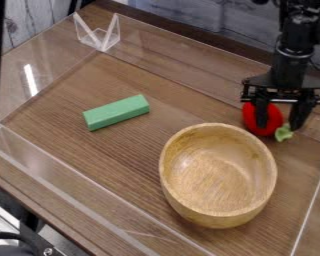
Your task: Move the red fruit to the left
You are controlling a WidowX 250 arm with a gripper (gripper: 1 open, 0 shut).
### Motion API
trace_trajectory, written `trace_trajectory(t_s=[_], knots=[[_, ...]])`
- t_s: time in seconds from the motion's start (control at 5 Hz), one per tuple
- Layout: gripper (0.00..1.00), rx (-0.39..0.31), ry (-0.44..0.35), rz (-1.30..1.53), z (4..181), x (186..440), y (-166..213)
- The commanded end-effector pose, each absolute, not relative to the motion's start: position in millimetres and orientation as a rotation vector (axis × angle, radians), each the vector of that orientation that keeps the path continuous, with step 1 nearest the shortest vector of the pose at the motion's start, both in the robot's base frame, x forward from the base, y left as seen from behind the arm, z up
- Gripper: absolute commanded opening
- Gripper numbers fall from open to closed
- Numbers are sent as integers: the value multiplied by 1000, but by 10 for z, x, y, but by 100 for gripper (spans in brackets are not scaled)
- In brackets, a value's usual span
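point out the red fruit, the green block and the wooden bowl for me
red fruit (266, 119), camera view, on its red body between the fingers
green block (116, 112), camera view, middle of its top face
wooden bowl (190, 139), camera view, on its upper left rim
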State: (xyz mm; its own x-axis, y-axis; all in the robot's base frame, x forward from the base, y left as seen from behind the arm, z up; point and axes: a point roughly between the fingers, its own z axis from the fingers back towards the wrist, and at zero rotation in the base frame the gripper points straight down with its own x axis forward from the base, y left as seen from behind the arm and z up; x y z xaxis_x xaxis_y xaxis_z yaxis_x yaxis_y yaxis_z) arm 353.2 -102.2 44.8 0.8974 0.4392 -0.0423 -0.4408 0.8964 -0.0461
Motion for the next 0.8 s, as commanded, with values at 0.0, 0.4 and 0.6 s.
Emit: trace_trajectory(t_s=[0.0,0.4,0.6], knots=[[0,-84,-40,439,656,3669,-1045],[0,-119,-122,408,1138,3792,-679],[0,-121,-146,423,1242,3759,-346]])
